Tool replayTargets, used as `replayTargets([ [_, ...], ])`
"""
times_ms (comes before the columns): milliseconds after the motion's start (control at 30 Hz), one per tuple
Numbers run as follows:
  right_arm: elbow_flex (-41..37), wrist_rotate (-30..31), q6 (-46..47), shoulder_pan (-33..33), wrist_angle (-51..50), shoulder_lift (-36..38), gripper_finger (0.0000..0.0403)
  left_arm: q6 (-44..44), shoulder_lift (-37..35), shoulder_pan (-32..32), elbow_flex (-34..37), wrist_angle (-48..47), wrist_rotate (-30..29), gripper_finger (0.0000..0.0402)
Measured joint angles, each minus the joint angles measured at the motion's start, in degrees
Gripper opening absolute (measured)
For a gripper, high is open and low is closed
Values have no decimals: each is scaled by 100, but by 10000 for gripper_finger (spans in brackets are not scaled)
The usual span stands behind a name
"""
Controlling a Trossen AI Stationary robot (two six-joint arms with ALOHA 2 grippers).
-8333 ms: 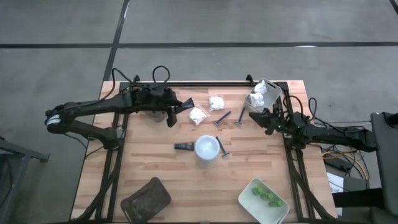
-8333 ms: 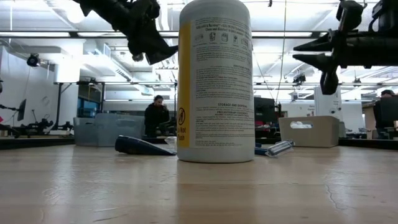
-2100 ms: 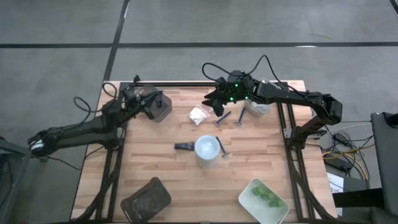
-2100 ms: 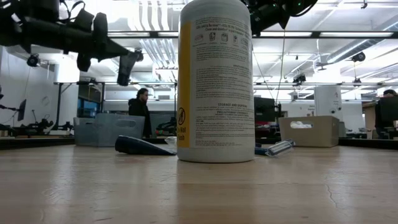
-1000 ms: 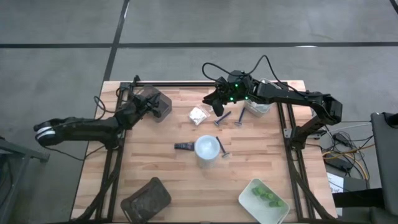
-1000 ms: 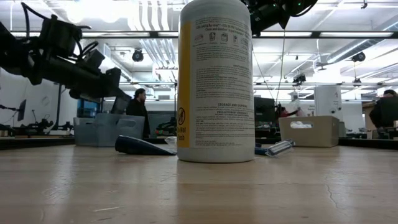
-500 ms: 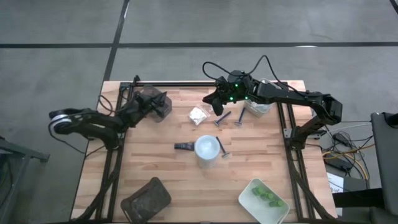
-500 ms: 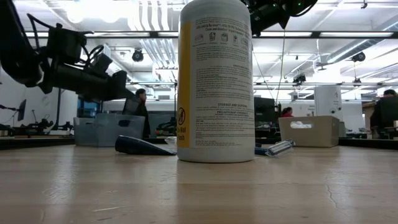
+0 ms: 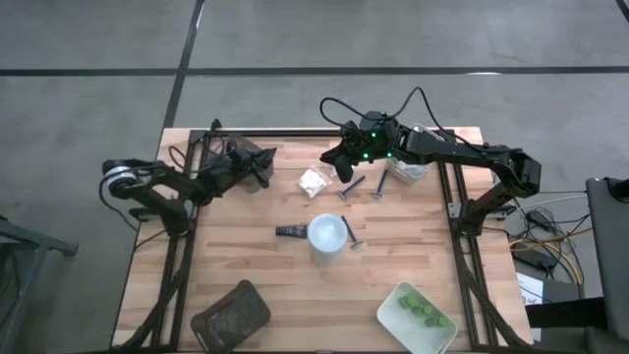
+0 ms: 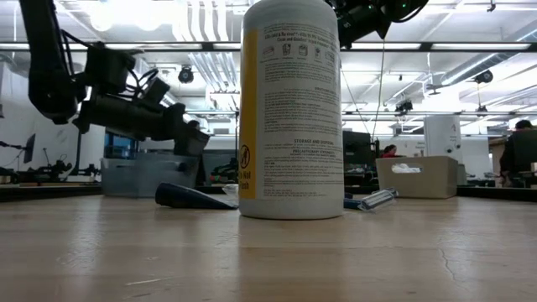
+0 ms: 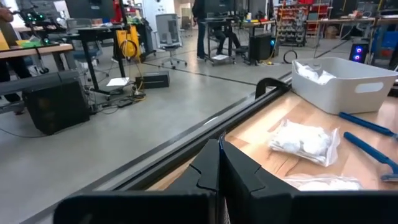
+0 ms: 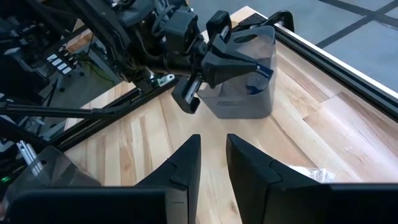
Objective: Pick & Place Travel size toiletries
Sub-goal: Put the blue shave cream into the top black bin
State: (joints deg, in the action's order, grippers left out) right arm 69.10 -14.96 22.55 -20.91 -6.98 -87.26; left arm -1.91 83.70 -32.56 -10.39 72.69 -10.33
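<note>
The yellow-striped, white-capped bottle (image 9: pixel 327 234) (image 10: pixel 291 109) stands upright mid-table, with a dark tube (image 9: pixel 289 232) and a razor (image 9: pixel 352 234) lying beside it. A white packet (image 9: pixel 314 182) (image 11: pixel 305 140) and two razors (image 9: pixel 351 185) lie farther back. My left gripper (image 9: pixel 263 165) (image 11: pixel 219 163) is shut and level at the far left, beside a clear grey container (image 12: pixel 245 81). I see nothing between its fingers. My right gripper (image 9: pixel 337 162) (image 12: pixel 213 158) hangs high over the far middle, its fingers apart, with only bare wood showing in the gap.
A white bin (image 9: pixel 408 162) (image 11: pixel 342 81) holding packets stands at the far right. At the near right a white tray (image 9: pixel 393 313) holds green pieces, and a brown tray (image 9: pixel 231 313) lies at the near left. A black rail (image 9: pixel 314 132) runs along the far edge.
My left arm has folded in, its elbow coming closer to the table. Its gripper has gone toward the table's right edge and a little down, tipping level by the grey container, and has closed. My right arm has moved left and a little up.
</note>
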Motion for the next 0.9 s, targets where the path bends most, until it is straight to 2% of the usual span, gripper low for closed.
replayTargets([
  [500, 0, 13, 0, 0, 2, -2, 98, 12, 300, -1, -201, -28, 32, 12],
  [633, 0, 190, 0, 0, 4, -2, 101, 28, 300, 0, -200, -82, 29, 13],
  [900, 0, 321, 0, 0, 9, -7, 102, 90, 300, 0, -167, -273, 26, 59],
])
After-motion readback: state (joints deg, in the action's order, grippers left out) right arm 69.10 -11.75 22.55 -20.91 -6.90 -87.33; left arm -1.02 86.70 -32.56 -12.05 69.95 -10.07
